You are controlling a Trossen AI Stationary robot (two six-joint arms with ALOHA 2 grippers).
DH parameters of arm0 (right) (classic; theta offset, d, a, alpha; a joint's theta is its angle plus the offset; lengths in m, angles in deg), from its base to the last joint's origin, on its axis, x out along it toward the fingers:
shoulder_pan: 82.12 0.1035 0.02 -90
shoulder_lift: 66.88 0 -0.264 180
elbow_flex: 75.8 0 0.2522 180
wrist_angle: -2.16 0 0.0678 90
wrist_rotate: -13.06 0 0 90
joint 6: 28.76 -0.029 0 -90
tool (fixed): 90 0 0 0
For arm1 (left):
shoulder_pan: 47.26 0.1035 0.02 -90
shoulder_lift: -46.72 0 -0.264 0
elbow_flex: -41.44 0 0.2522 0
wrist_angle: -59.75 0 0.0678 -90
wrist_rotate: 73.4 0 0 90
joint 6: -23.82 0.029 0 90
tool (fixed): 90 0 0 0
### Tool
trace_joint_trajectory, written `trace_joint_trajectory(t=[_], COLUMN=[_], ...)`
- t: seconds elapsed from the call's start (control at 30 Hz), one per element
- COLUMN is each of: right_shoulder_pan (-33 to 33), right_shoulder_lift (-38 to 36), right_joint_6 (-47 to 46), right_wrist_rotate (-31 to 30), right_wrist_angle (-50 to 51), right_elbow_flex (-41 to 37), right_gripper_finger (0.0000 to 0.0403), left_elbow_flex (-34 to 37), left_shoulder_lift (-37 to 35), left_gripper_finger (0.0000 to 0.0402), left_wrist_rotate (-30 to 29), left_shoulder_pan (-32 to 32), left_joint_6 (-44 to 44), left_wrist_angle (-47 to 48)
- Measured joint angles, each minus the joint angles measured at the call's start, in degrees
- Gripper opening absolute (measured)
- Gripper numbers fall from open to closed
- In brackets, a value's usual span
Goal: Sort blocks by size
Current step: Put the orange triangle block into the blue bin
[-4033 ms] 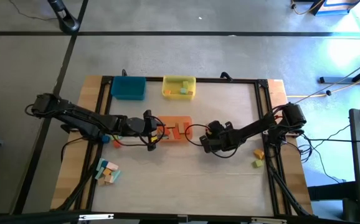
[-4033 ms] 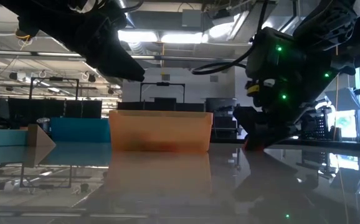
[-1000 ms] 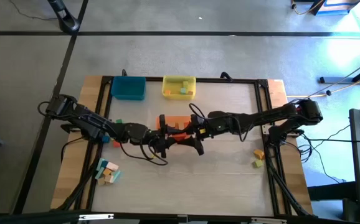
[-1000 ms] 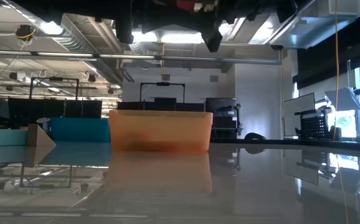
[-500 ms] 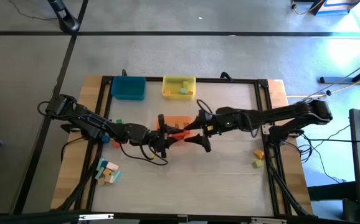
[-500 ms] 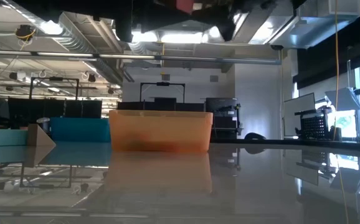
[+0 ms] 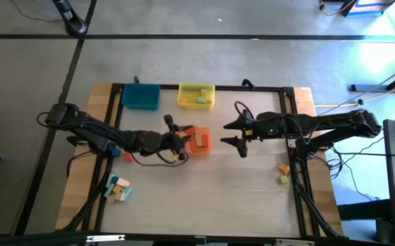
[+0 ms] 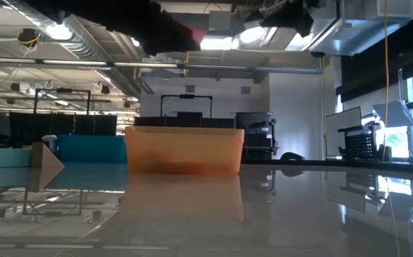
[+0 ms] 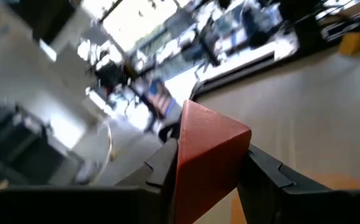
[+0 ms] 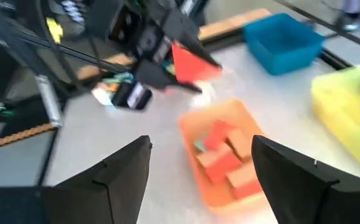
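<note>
My left gripper (image 7: 183,134) is shut on a red wedge-shaped block (image 9: 206,155) and hovers over the left end of the orange tray (image 7: 201,143). That tray holds a few red and orange blocks (image 10: 220,152). My right gripper (image 7: 234,134) is open and empty, to the right of the orange tray, with its fingers pointing at it. Loose blocks lie on the table at the near left (image 7: 117,189) and at the right edge (image 7: 283,173). The yellow tray (image 7: 197,96) holds a few small blocks. My left gripper pinches the red block by two opposite sides (image 9: 181,163) between its two fingers. The block's pointed end (image 9: 230,127) sticks out past the fingertips. The fingers come roughly level from the table's left. The block is lifted clear, above the orange tray's left end (image 10: 189,62).
A blue tray (image 7: 141,96) stands at the far left beside the yellow tray. Small blocks (image 7: 120,152) lie under my left arm. A black frame (image 7: 290,116) borders the table. The orange tray also shows in the low view (image 8: 183,150).
My right gripper has drawn back from the orange tray toward the table's right edge. My left gripper, holding the red block, has moved toward the far edge and turned, staying at the tray's left end.
</note>
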State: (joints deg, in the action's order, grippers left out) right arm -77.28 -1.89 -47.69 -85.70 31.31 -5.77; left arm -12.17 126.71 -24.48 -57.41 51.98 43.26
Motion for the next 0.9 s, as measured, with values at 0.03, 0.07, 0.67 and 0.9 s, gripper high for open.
trace_joint_trajectory(t=[0.03,0.07,0.67,0.9], right_shoulder_pan=[0.00,0.00,0.00,0.07], right_shoulder_lift=[0.00,0.02,1.66,1.68], right_joint_6=[-0.02,-0.04,-2.06,-2.27], right_wrist_rotate=[-1.00,-2.04,-15.07,-14.08], right_wrist_angle=[0.90,1.82,3.04,-6.55], right_elbow_flex=[0.00,0.00,-9.73,-17.36], right_gripper_finger=[0.0276,0.0276,0.0276,0.0276], left_elbow_flex=[0.00,0.00,0.02,0.00], left_shoulder_lift=[-1.08,-2.40,-10.99,-7.88], left_gripper_finger=[0.0111,0.0111,0.0111,0.0111], left_wrist_rotate=[-0.02,-0.04,11.69,16.64], left_shoulder_pan=[1.02,2.33,38.76,48.81], left_joint_6=[-2.07,-3.88,-28.24,-37.10], left_wrist_angle=[2.46,5.15,39.66,45.07])
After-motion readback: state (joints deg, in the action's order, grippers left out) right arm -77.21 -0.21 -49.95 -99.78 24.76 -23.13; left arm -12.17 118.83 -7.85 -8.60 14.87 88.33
